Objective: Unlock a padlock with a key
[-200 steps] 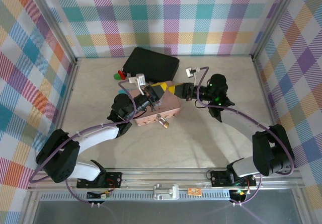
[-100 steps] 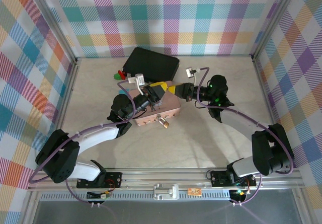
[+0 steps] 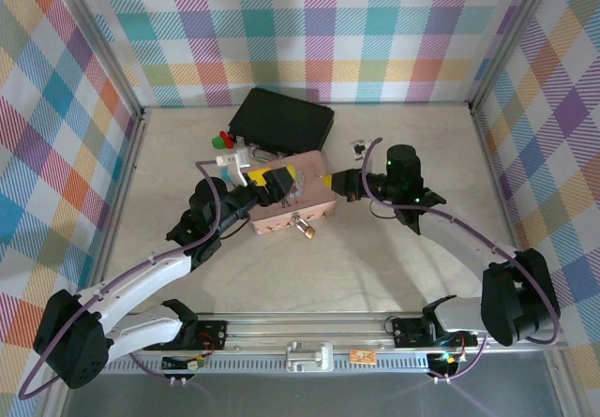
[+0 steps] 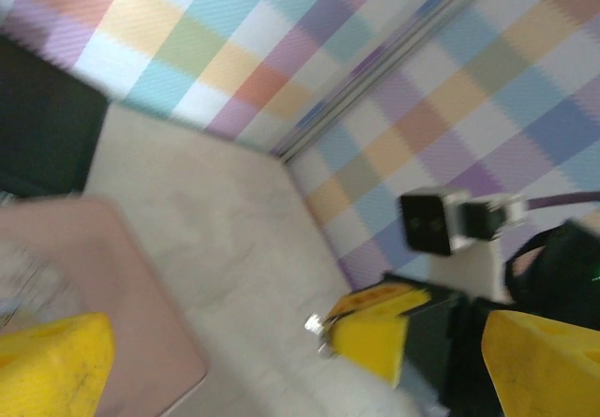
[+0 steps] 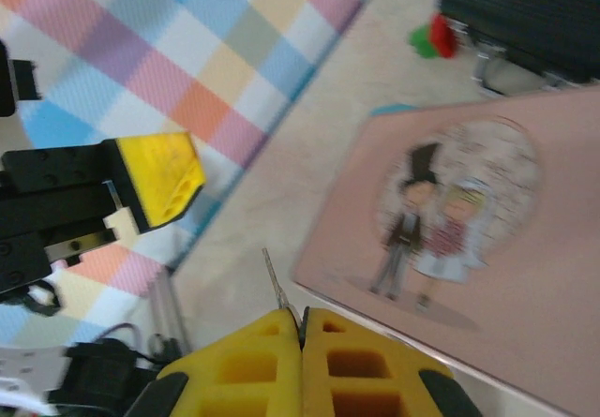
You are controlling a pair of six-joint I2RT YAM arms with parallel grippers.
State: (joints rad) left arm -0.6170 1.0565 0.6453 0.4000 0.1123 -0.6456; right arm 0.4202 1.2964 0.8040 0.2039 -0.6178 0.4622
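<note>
**Key gripped, padlock untouched**

Your right gripper [image 5: 301, 321] is clenched on the key [image 5: 276, 281]. In the right wrist view the thin blade sticks out past the closed yellow tips. Your left gripper [image 3: 274, 175] is released, jaws spread wide and holding nothing. It hovers over the far-left part of the pink tin [image 3: 319, 206], facing the right one, near but apart.

The padlock [image 3: 306, 230] hangs from the hasp right at the tin's near edge, closer to the arm bases than either gripper. Nothing is on it. It's too small to tell whether the shackle is seated; I'd assume locked.

My read on progress: the key grip is done. You have yet to steady the padlock, find the keyhole, insert, turn and pop the shackle, so most of the job remains.

No writing is legible. The tin lid carries a cartoon couple, a man in a top hat and a woman in a dress, with no text I can read. The black case [image 3: 281, 120] beyond the tin shows no label. The red and green pieces [image 3: 223, 140] sit by its left corner.
</note>
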